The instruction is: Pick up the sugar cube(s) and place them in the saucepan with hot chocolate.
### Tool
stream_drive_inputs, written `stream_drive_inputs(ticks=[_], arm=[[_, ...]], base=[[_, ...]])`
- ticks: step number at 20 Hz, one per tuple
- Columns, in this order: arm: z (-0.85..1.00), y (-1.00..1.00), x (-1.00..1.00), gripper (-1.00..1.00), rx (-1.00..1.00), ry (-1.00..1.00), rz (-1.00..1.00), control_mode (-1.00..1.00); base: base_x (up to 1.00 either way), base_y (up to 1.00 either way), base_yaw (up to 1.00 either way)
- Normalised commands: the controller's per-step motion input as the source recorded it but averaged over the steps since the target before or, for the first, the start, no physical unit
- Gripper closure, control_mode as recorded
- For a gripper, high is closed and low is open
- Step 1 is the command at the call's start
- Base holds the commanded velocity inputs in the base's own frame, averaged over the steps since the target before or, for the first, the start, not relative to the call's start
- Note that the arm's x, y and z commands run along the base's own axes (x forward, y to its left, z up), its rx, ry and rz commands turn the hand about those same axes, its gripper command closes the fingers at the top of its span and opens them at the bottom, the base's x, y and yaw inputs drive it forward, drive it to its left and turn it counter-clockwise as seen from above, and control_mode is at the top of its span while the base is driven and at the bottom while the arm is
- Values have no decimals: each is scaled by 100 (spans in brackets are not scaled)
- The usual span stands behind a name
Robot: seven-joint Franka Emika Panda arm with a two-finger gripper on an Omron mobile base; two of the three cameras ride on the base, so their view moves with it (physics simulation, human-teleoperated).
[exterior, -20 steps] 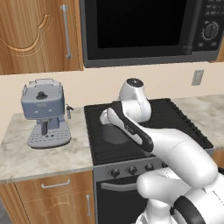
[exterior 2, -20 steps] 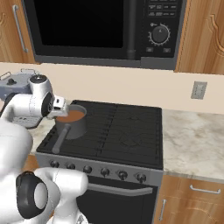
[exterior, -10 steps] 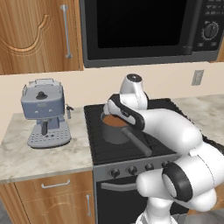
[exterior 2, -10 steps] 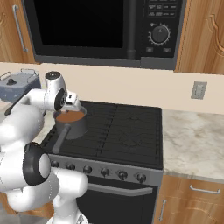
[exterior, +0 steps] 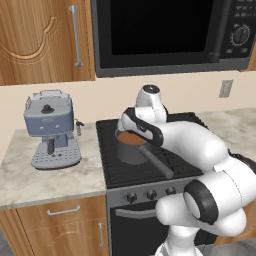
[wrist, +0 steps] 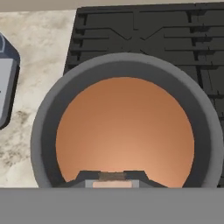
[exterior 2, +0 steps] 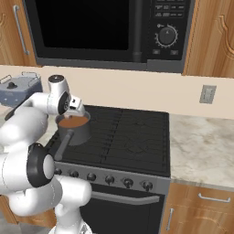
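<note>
The saucepan with hot chocolate [wrist: 43, 131] sits right under my hand, a dark grey pan full of brown liquid. My gripper [wrist: 112, 180] hangs above its near rim, shut on a tiny tan sugar cube [wrist: 112, 176] pinched between the two dark tips. From the right base camera the gripper [exterior 2: 76, 109] hovers just over the saucepan [exterior 2: 75, 135] at the stove's front left burner, with the pan's long handle [exterior 2: 61, 144] pointing toward the front. From the left base camera the saucepan [exterior: 127, 154] stands partly behind my forearm, which hides the fingers.
A blue-grey espresso machine [exterior: 50, 127] stands on the marble counter left of the black stove [exterior 2: 132, 137]. A microwave [exterior 2: 105, 32] hangs above. Stove knobs [exterior 2: 109, 180] line the front panel. More counter [exterior 2: 201, 146] lies to the right.
The arm has swung so the hand now sits above the saucepan, uncovering the pan in the left base view. The jaws have stayed shut.
</note>
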Motion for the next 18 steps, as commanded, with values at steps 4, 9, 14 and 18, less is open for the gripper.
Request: stream_drive_inputs(ticks=[4, 9, 14, 18], arm=[[-21, 0, 0, 100, 0, 0, 0, -100], [-10, 0, 0, 100, 0, 0, 0, -100], [-8, 0, 0, 100, 0, 0, 0, -100], [-9, 0, 0, 100, 0, -1, 0, -100]], base=[[0, 0, 0], [0, 0, 0], [0, 0, 0], [0, 0, 0]])
